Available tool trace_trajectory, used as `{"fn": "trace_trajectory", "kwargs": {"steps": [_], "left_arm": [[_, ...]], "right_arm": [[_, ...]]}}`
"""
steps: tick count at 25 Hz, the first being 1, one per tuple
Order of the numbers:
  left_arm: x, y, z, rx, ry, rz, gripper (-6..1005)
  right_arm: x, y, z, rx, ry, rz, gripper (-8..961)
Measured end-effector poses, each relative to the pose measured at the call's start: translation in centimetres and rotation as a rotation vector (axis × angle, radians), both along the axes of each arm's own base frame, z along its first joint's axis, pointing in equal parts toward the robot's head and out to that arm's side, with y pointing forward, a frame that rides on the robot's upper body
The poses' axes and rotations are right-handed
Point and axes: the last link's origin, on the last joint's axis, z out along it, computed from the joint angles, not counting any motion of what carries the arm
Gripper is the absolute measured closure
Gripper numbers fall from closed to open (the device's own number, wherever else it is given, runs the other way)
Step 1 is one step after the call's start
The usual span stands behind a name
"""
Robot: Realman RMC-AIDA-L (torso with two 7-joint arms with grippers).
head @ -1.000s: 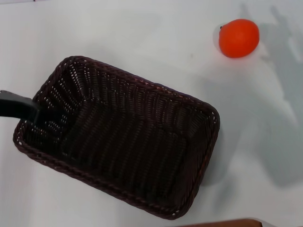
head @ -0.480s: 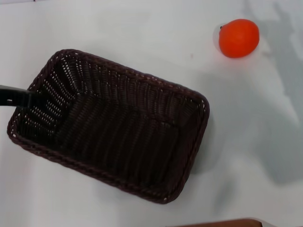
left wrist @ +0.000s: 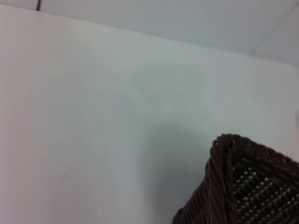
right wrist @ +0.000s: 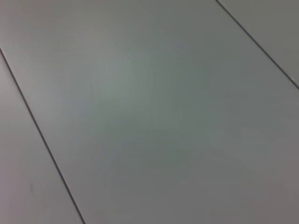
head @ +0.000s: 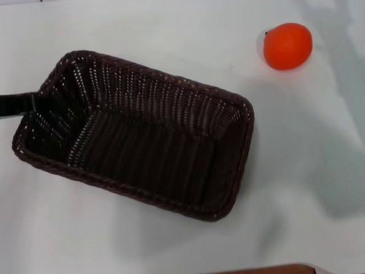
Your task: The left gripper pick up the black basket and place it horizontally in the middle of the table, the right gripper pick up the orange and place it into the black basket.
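The black basket [head: 142, 142] lies on the white table [head: 171, 34] in the head view, left of centre, its long side nearly level and its right end slightly nearer. My left gripper [head: 17, 105] shows only as a flat black piece at the left edge, meeting the basket's left rim and holding it. A corner of the basket [left wrist: 243, 186] shows in the left wrist view. The orange [head: 288, 45] sits on the table at the far right, apart from the basket. My right gripper is out of view; its wrist view shows only a plain grey surface with thin lines.
A brown edge [head: 268, 269] shows at the bottom of the head view. A soft shadow lies on the table at the right, below the orange.
The basket has moved left and away with the left gripper, turned closer to level and come down flatter on the table. The orange has not moved.
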Motion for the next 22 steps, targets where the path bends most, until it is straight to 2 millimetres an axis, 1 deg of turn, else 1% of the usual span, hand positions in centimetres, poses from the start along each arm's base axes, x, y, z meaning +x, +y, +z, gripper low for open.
{"fn": "trace_trajectory", "kwargs": {"steps": [6, 9, 11, 15, 22], "left_arm": [[-1.1, -1.5, 1.0, 0.145, -0.127, 0.084, 826], [-1.7, -2.4, 1.0, 0.206, -0.194, 0.114, 826], [-2.2, -2.9, 0.6, 0.231, -0.218, 0.136, 826], [-2.6, -3.2, -0.8, 0.242, -0.254, 0.159, 826], [-2.6, -3.4, -1.9, 0.264, -0.319, 0.183, 825]], "right_arm": [[-1.0, 1.6, 0.2, -0.012, -0.004, 0.02, -2], [-1.4, 2.5, 0.3, -0.023, -0.01, 0.026, -2], [-1.8, 3.0, 0.3, -0.03, -0.015, 0.033, -2], [-2.3, 3.7, 0.5, -0.034, -0.021, 0.047, -2], [-2.6, 3.7, 0.3, -0.04, -0.025, 0.059, -2]]}}
